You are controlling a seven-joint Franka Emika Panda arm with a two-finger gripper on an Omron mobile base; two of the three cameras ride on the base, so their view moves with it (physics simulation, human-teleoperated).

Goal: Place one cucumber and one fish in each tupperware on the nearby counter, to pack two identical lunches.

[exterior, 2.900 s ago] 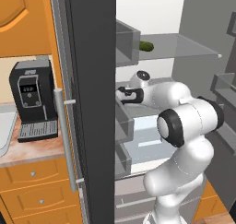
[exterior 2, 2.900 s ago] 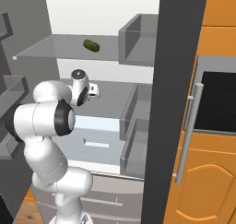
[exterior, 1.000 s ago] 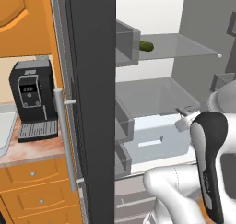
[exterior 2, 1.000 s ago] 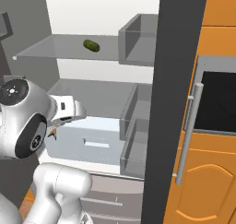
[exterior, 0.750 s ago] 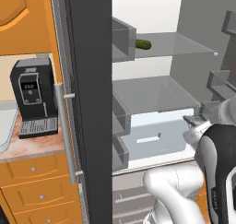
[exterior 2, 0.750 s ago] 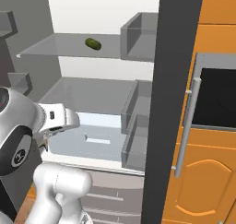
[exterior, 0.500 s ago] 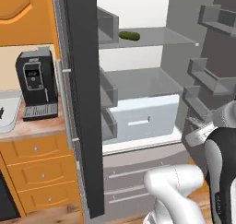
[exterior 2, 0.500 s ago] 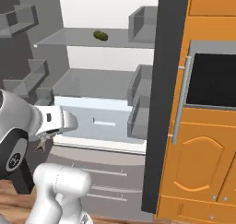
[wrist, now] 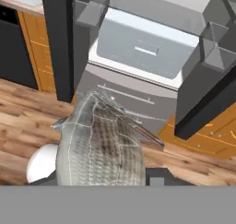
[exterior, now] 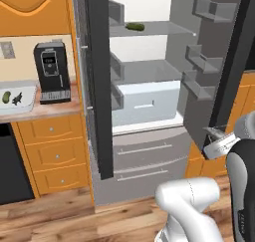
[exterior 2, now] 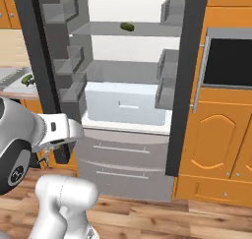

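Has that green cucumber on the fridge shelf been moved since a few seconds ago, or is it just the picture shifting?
No. The cucumber lies on the same upper glass shelf of the fridge as before, beside the door bin. The camera pulled back, so the whole view shifted.

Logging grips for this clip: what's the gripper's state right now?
Gripper: closed on a grey scaly fish.

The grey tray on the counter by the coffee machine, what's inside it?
Inside the tupperware lie a green cucumber and a small dark fish, side by side. The raised rim hides part of the tray's floor.
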